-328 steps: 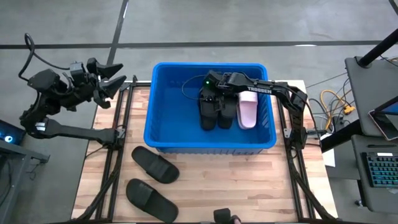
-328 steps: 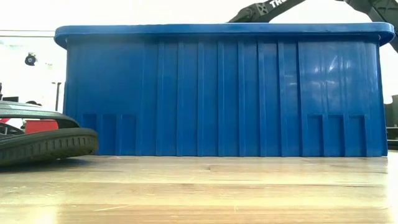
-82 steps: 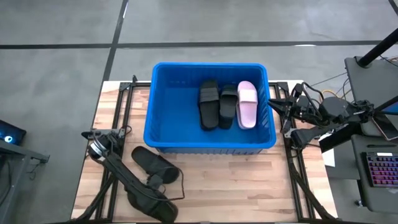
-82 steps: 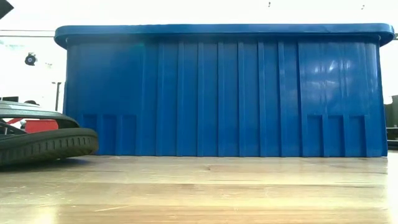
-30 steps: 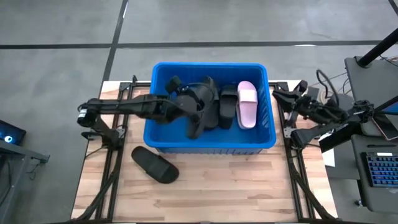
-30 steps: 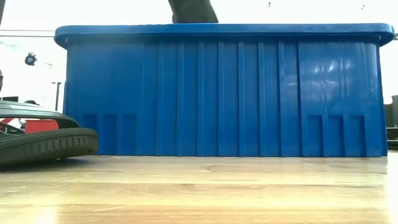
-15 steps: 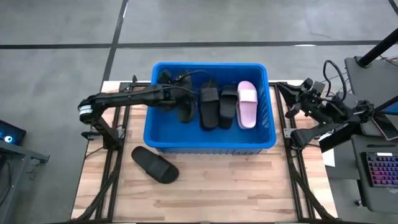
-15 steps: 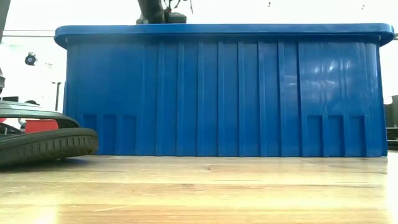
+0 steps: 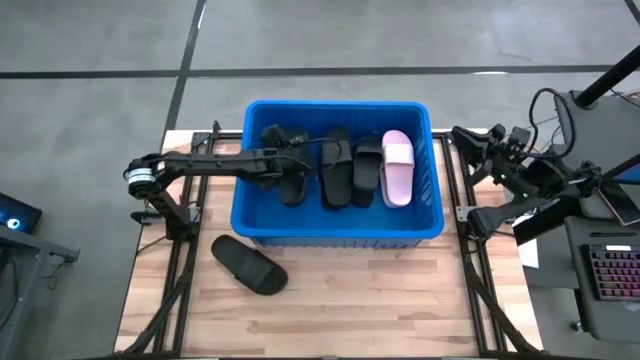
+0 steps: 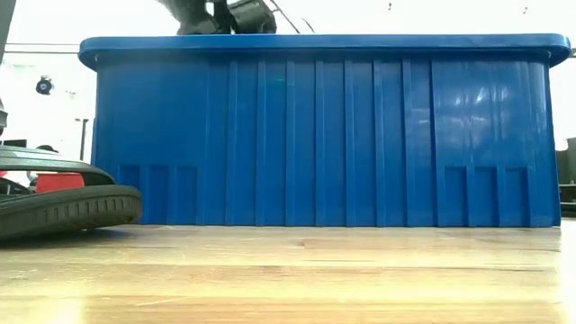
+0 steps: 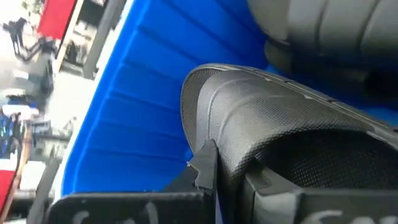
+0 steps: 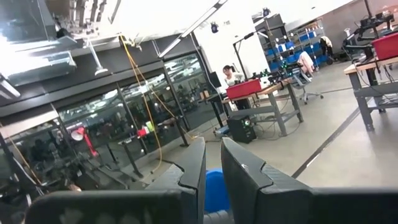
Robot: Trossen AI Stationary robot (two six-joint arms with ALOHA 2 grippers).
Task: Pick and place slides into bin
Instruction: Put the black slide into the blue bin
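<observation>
The blue bin stands mid-table and fills the low view. Inside it lie two black slides and a pale pink slide. My left gripper reaches into the bin from the table's left, shut on a third black slide beside them; that slide fills the left wrist view. One more black slide lies sole-down on the table near the bin's front left corner. My right gripper is slightly open and empty, off the table's right edge. My left gripper pinches the black slide by its raised edge between its two fingers. The fingers come from the table's left, slanting down into the bin. The slide sits lengthwise, near to far, beside the other black slides; whether it rests on the bin's floor I cannot tell.
The bin's tall walls and thick rim surround the left gripper. Bare wooden table lies in front of the bin. Cables and a desk with a keyboard stand to the right of the table.
My left gripper has carried the black slide from the table into the bin and lowered it alongside the other slides. My right arm has risen out of the bin and moved to the table's right edge.
</observation>
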